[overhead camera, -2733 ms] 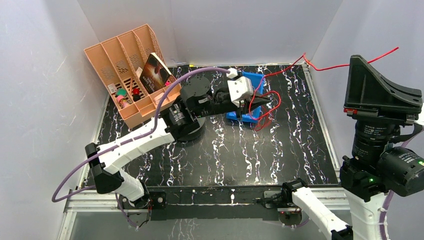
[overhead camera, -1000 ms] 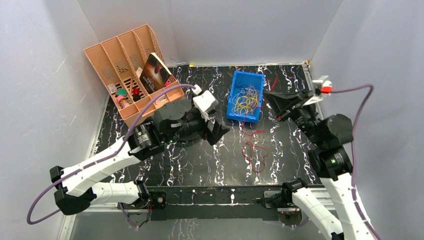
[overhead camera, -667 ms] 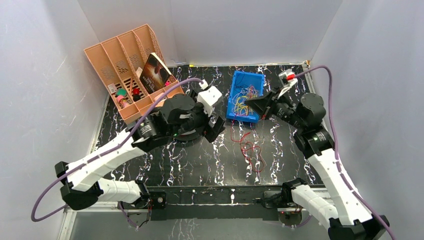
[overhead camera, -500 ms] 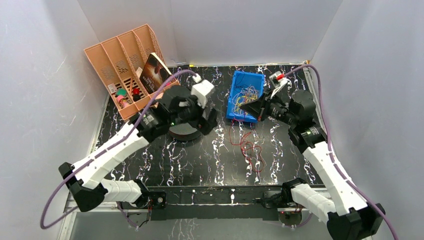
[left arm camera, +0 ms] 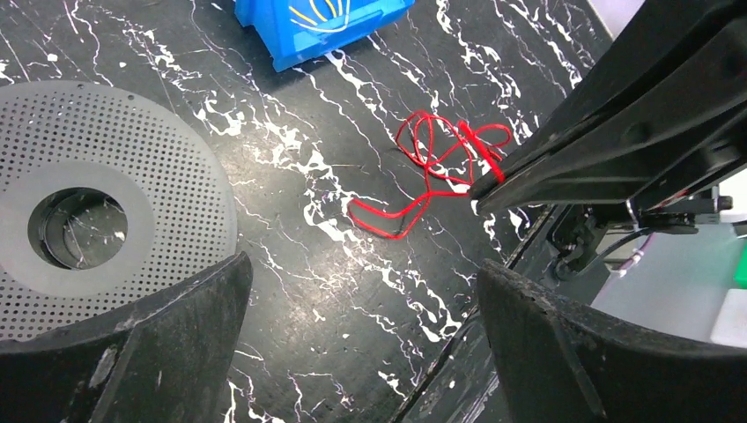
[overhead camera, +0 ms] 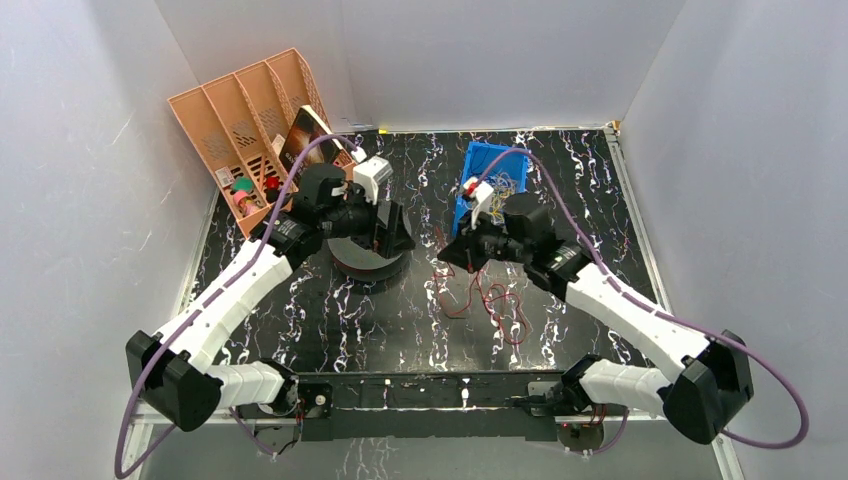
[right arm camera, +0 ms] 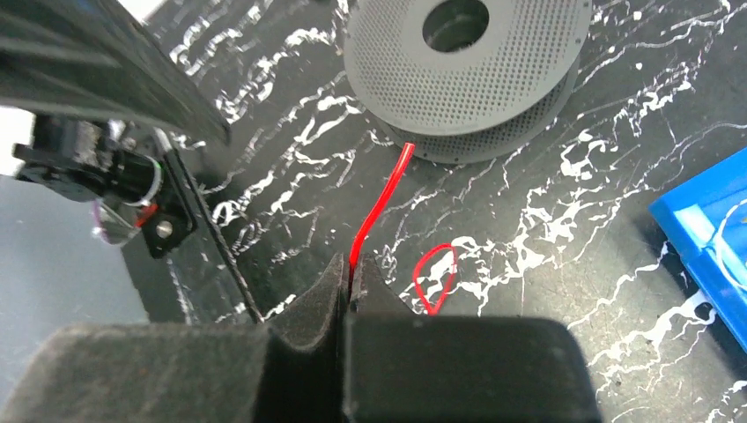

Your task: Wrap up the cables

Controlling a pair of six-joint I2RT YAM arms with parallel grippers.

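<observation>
right jaws clenched on red cable (right arm camera: 379,201) end near spool (right arm camera: 467,79); left jaws released wide; nothing wound yet, cable slack on desk (overhead camera: 400,320).

**Walls:** three plain panels, pale grey-white and matte. The back wall (overhead camera: 500,60), left wall (overhead camera: 90,200) and right wall (overhead camera: 740,200) meet at square corners behind the table.

**Table (overhead camera: 600,300):** flat top, black with white marble-like veining (the same pattern fills both wrist views), bordered by a pale strip.

**Near edge:** silver metal rail (overhead camera: 450,408) running the table's width.

**Light:** even and diffuse, shadows soft.
</observation>
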